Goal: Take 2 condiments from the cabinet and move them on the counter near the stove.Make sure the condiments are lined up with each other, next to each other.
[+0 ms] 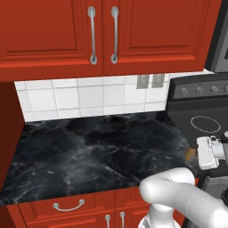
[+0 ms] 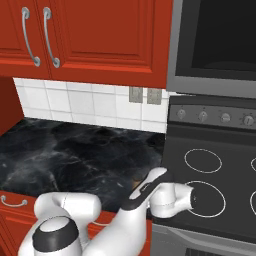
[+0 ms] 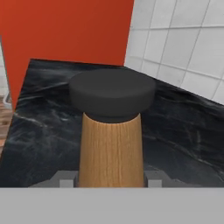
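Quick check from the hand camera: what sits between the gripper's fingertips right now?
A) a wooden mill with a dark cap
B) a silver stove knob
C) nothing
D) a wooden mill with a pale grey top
A: the hand view shows the dark-capped wooden mill upright between the gripper fingertips, above the black counter.

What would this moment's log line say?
gripper: shut on dark-capped mill | place: over counter beside stove | cabinet: closed

Black veined counter (image 1: 89, 151) across the frame's lower middle, stove (image 1: 202, 120) abutting at right; small brown mill (image 1: 191, 153) at its right edge, resting or lifted unclear.
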